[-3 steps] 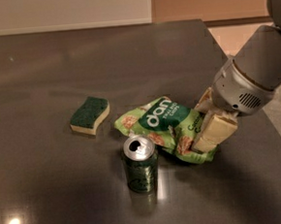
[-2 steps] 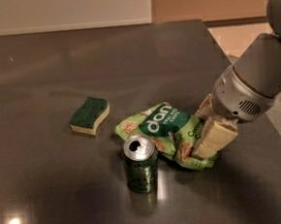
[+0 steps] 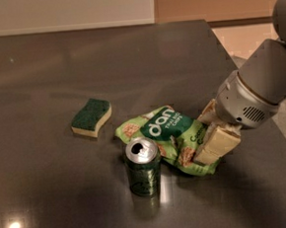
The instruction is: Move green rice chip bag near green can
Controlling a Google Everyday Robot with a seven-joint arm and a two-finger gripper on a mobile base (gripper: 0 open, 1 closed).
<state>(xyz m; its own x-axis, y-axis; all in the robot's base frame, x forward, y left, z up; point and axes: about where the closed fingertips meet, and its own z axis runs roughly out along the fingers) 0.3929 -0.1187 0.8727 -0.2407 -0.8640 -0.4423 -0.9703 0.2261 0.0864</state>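
The green rice chip bag (image 3: 167, 134) lies crinkled on the dark table, its label facing up. The green can (image 3: 143, 166) stands upright right in front of the bag's left half, touching or nearly touching it. My gripper (image 3: 203, 138) reaches in from the right, with its cream fingers (image 3: 216, 144) on either side of the bag's right end, now opening. The bag's right edge is partly hidden behind the fingers.
A green-and-cream sponge (image 3: 91, 117) lies to the left of the bag, apart from it. The dark table (image 3: 55, 68) stretches far back and left; its right edge runs close behind my arm (image 3: 262, 87).
My gripper has moved slightly down and toward the front and is now opening at the bag's right end, and the bag has settled closer against the can. The can and sponge have not moved.
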